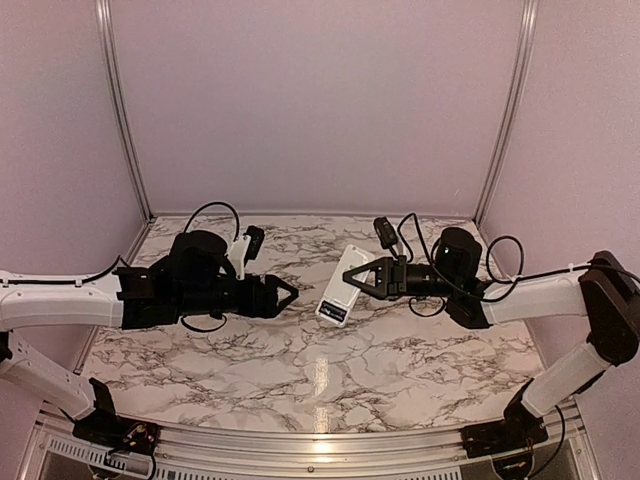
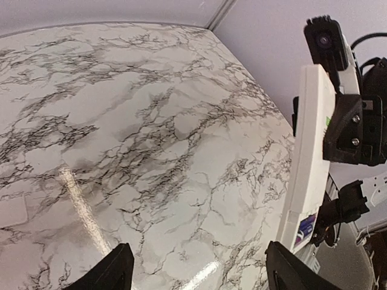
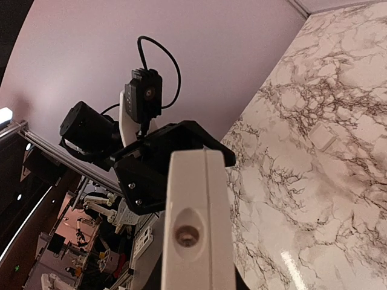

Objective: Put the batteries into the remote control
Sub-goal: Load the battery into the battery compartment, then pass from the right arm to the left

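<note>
Holding step, we judge: right jaws clamp the remote (image 1: 335, 300) aloft over the table (image 1: 250, 370), left jaws gape empty near it, batteries in view in its open compartment; next we must grasp the remote with the left.

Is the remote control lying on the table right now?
No, the right gripper is clamped on the remote control, holding it in the air above the marble table.
</note>
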`<state>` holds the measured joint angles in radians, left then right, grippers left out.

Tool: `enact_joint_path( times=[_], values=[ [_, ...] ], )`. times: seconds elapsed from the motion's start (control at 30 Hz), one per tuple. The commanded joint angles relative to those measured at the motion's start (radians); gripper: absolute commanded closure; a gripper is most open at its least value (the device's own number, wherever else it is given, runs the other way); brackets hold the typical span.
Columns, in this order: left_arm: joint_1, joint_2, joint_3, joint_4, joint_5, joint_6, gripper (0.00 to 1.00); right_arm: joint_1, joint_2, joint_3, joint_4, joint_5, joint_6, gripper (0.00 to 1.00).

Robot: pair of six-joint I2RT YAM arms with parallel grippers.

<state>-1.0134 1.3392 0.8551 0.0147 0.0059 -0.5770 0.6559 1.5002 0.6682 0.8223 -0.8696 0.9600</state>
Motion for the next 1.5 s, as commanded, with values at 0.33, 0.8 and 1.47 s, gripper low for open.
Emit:
enact_joint_path(
  times=[0.33,0.8,1.47],
  values=[
    [0.223,0.022,0.011,-0.211,-0.115,0.14,0.14,-0.085,-0.076,-0.017,-0.218,0.033,-0.153,1.0],
    [-0.071,0.156,0.121,0.02,-0.073,0.2,0.01,-0.048,0.021,-0.017,-0.216,0.132,-0.088,1.0],
    [-0.164,0.511,0.496,-0.248,-0.29,0.251,0.17,-0.001,0.028,-0.022,-0.193,0.162,-0.048,0.99]
  ],
)
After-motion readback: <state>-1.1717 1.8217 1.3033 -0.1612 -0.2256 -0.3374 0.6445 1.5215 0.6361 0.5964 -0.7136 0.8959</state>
